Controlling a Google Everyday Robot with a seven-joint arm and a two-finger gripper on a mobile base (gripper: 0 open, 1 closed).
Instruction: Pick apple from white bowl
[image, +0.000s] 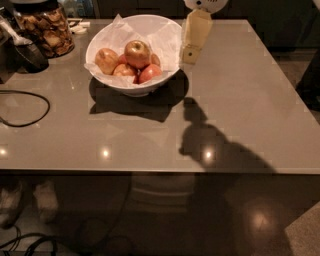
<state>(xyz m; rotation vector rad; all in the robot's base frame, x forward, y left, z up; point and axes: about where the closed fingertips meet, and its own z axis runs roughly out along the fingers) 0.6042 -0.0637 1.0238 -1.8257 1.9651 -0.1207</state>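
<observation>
The white bowl (165, 35), lined with crinkled white paper, stands at the back left of the grey table. The golden-yellow, orange-blushed apple (137, 53) sits on top of the pile in it. A paler yellowish apple (106, 60) lies to its left and smaller redder apples (149, 73) lie in front. My gripper (189, 54) hangs from the top edge of the view, just right of the bowl's rim and above the table, its cream finger pointing down. It holds nothing that I can see.
A glass jar of brown snacks (44, 30) stands at the back left. A dark scoop (27, 52) lies beside it. A black cable (25, 107) loops along the table's left side. The table's front edge (150, 172) runs across the view.
</observation>
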